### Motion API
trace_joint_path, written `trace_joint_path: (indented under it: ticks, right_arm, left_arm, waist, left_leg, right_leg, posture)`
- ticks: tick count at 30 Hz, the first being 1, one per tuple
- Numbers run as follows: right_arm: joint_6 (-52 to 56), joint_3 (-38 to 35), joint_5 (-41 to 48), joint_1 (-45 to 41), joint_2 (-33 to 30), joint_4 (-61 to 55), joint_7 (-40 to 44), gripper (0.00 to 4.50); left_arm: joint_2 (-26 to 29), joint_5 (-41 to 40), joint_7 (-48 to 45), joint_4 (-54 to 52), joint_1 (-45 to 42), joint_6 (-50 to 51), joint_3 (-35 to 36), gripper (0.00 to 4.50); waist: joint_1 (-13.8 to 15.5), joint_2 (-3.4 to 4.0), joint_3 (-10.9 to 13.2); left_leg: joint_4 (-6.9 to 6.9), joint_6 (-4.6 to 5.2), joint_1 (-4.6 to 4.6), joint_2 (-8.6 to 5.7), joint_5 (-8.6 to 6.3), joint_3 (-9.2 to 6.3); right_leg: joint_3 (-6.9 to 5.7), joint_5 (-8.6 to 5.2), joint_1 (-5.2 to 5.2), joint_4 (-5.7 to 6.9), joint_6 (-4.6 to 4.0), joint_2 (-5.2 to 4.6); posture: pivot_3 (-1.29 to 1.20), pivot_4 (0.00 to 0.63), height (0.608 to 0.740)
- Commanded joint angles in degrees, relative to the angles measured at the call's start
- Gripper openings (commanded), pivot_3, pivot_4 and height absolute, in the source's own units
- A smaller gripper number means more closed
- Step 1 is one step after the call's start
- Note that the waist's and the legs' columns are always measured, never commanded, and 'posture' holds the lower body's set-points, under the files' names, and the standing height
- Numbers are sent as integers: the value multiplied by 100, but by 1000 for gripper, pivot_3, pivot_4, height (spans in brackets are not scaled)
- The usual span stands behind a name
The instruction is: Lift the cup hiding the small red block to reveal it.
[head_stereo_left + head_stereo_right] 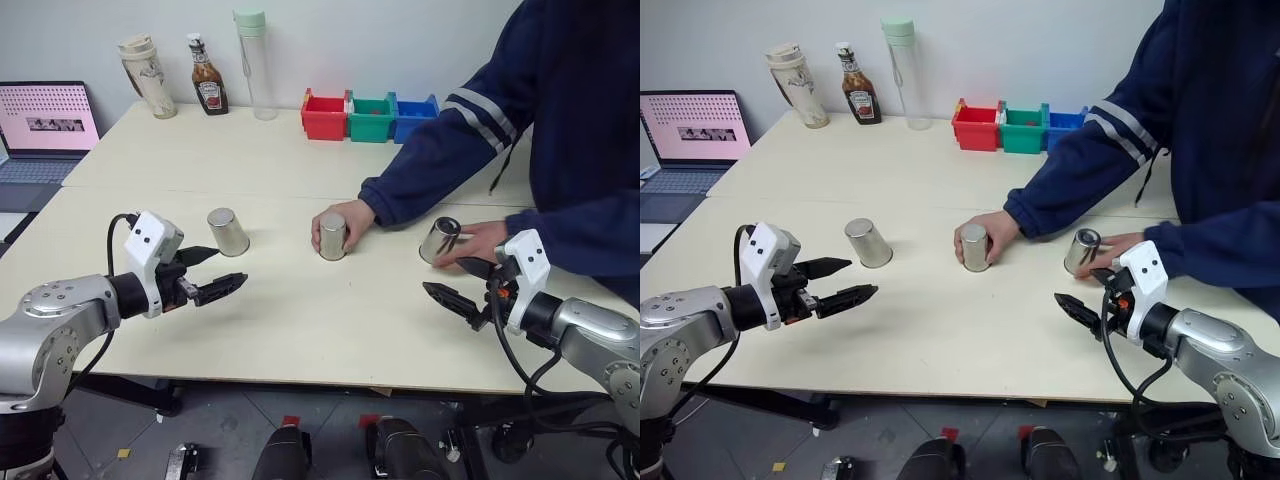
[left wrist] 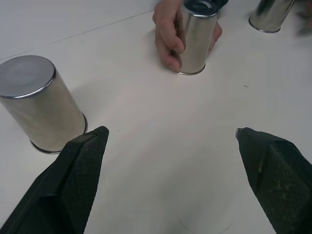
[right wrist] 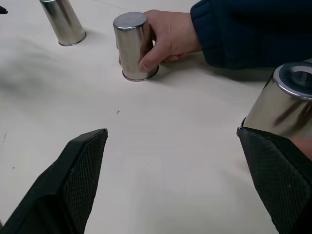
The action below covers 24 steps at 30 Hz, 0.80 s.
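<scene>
Three shiny silver cups stand upside down in a row on the pale table (image 1: 300,320). The left cup (image 1: 228,232) stands alone. A person's hand (image 1: 352,218) clasps the middle cup (image 1: 332,236). The person's other hand (image 1: 482,243) holds the right cup (image 1: 440,240). The small red block is hidden. My left gripper (image 1: 228,267) is open, hovering just in front of the left cup and apart from it. My right gripper (image 1: 445,277) is open too, close in front of the right cup (image 3: 285,105), with nothing between its fingers.
The person's dark blue sleeve (image 1: 450,150) reaches across the right half of the table. Red (image 1: 324,115), green (image 1: 371,118) and blue (image 1: 413,115) bins stand at the back. A ketchup bottle (image 1: 207,77), a tumbler (image 1: 148,77) and a clear bottle (image 1: 256,65) stand back left. A laptop (image 1: 45,130) sits far left.
</scene>
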Motion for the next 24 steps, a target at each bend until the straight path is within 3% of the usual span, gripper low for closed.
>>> trace_joint_path:
  ticks: [1,24]
  right_arm:
    - [-86,-67,49,-54,34,-199,-8,4500]
    - [-43,-88,78,-142,73,-114,-9,4500]
  left_arm:
    - [18,33,-14,-98,-114,-81,-24,4460]
    - [87,65,-161,-123,-224,-42,-101,4460]
  waist:
    - [0,0,0]
    - [0,0,0]
  left_leg:
    - [0,0,0,0,0,0]
    - [-1,0,-1,0,0,-1]
  right_leg:
    - [0,0,0,0,0,0]
    - [-1,0,0,-1,1,0]
  posture:
    - [0,150,740]
    - [0,150,740]
